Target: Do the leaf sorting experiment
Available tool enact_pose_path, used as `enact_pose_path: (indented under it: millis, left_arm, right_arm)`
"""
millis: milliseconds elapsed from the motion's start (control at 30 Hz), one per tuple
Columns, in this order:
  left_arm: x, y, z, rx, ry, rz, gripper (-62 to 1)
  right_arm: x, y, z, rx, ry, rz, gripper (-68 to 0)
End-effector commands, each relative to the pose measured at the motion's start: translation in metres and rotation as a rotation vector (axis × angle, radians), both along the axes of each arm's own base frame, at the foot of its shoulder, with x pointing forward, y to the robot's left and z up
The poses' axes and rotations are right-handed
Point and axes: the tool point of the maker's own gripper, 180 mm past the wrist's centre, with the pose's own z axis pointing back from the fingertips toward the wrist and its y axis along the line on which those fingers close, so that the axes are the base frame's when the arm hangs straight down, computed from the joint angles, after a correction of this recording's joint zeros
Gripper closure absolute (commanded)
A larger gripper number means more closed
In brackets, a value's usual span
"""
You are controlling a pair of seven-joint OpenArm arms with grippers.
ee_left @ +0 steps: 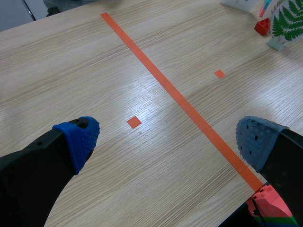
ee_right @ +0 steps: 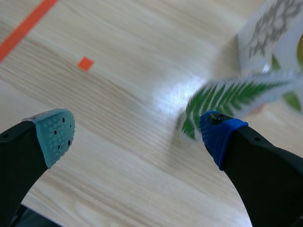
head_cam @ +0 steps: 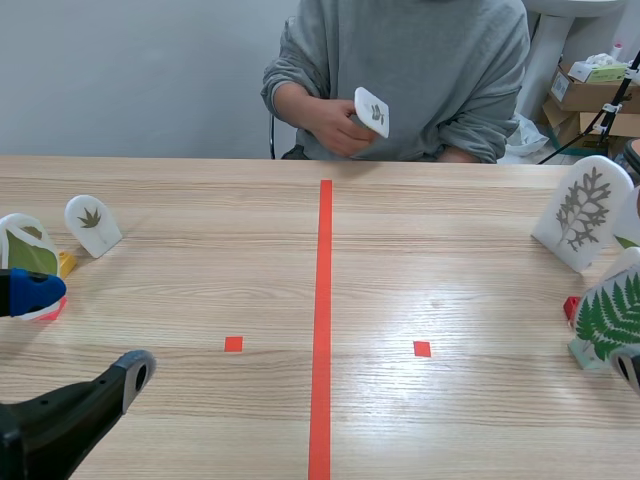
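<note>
Wooden bench point(head_cam: 200, 260) is carrying upright leaf cards point(head_cam: 583, 212). Fern card point(head_cam: 610, 318) is standing near right, just beside right end effector point(ee_right: 137, 135), which is gaping empty; left end effector point(ee_left: 168, 139) is likewise gaping. Probably light, stiff, tip-prone; pinching across flat faces is looking safest.

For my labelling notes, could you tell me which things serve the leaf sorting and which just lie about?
Job: white arched card with green fern leaf; white arched card with grey branching leaf; small white card in the person's hand.
Lying about: brown cardboard boxes.
</note>
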Motion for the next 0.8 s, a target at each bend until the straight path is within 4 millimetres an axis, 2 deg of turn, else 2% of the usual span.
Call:
enact_pose_path:
  millis: [0,167,367,533,767]
  left_arm:
    - [0.002,0.0,0.004,-0.016,-0.016,0.009,-61.7]
    - [0.002,0.0,0.005,-0.017,-0.018,0.01,-61.7]
    - [0.003,0.0,0.006,-0.02,-0.022,0.01,-61.7]
    - [0.003,0.0,0.006,-0.021,-0.025,0.01,-61.7]
    - [0.003,0.0,0.006,-0.022,-0.025,0.01,-61.7]
  right_arm:
    - [0.007,0.014,0.013,0.035,-0.052,0.028,-53.9]
    - [0.012,0.053,0.028,0.081,-0.098,0.127,-53.8]
    - [0.017,0.082,0.03,0.138,-0.105,0.211,-53.8]
    - [0.016,0.097,0.028,0.146,-0.091,0.27,-53.8]
    - [0.015,0.098,0.027,0.147,-0.085,0.274,-53.8]
